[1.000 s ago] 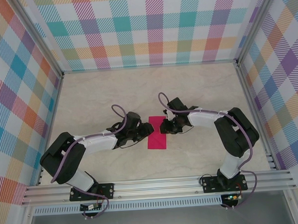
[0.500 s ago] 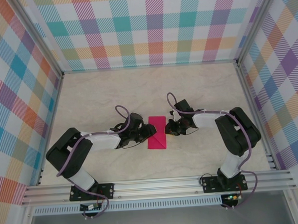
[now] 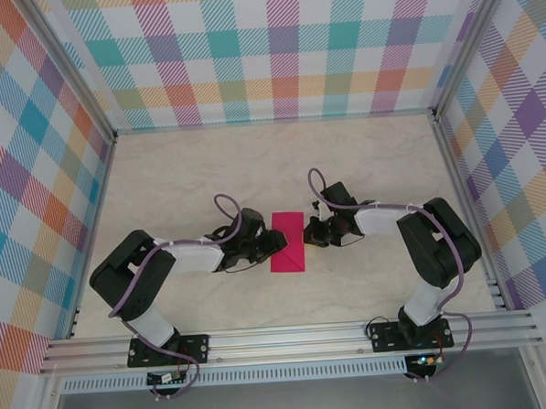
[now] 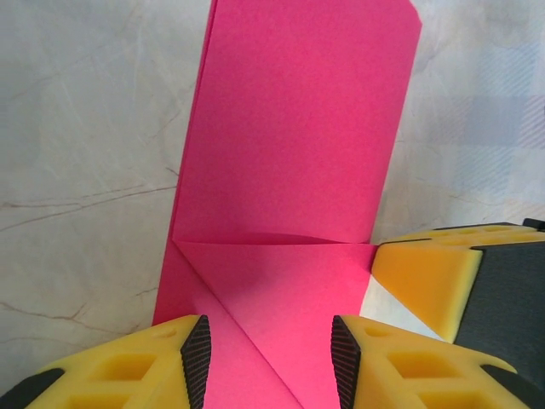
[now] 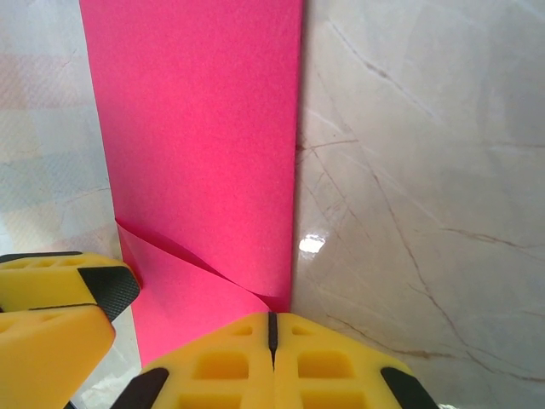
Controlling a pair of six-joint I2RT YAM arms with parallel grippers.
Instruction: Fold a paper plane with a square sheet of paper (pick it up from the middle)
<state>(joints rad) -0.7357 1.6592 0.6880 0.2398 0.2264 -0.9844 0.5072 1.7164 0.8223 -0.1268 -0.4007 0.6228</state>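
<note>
Magenta paper (image 3: 287,243) lies flat on the table (image 3: 207,171), between my two grippers. It is folded to a narrow strip, with one corner flap (image 4: 281,290) turned in at its near end.

**Jaw state**
- My left gripper (image 4: 266,362) stands at the flap end of the paper. Its jaws are part open, one finger to each side of the flap. The paper runs flat beneath them, and I judge nothing is clamped.
- My right gripper (image 5: 272,341) rests at the opposite long edge of the paper. Its jaws are fully closed, pads meeting. The tips sit over the paper's edge, where the flap ends. I cannot tell whether a layer is pinched between them.

**Hazards**
1. Skewed crease. If my closed right tips slide while bearing down, the thin paper may drag, and the flap would shift off its line.
2. Flap lifting. If my left fingers close or rise carelessly, they could catch the flap's free edge, then open it or tear it.
3. Finger contact. Beside the paper, the two grippers' fingers stand just apart, so a small sideways move could knock them together and jolt the paper.
4. A crooked fold now would likely give a lopsided plane.

**Containment**
The paper lies directly on the table and is held in nothing.
</note>
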